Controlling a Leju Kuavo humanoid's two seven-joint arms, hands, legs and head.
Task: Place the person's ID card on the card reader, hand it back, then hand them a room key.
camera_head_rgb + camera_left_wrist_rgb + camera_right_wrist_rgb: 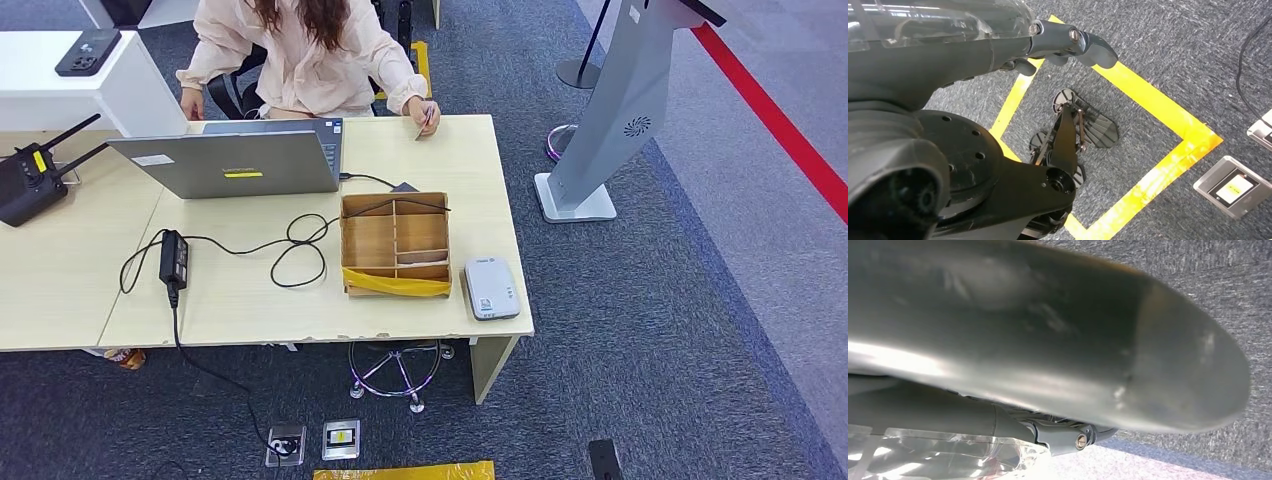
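A long light-wood desk (440, 160) stands on dark grey-blue carpet (640, 330), which turns to a paler grey strip crossed by a red floor line (775, 125) well to the right of the desk. Just beside the desk's right end stands a slanted grey kiosk stand on a white base (610, 120), a white counter (60, 90) sits at the desk's far left corner, and a chrome star-shaped stool base (398, 368) shows under its near edge. On the carpet in front of the desk lie two square metal floor sockets (341, 439) and a strip of yellow floor tape (1158, 107), all under even, soft light.
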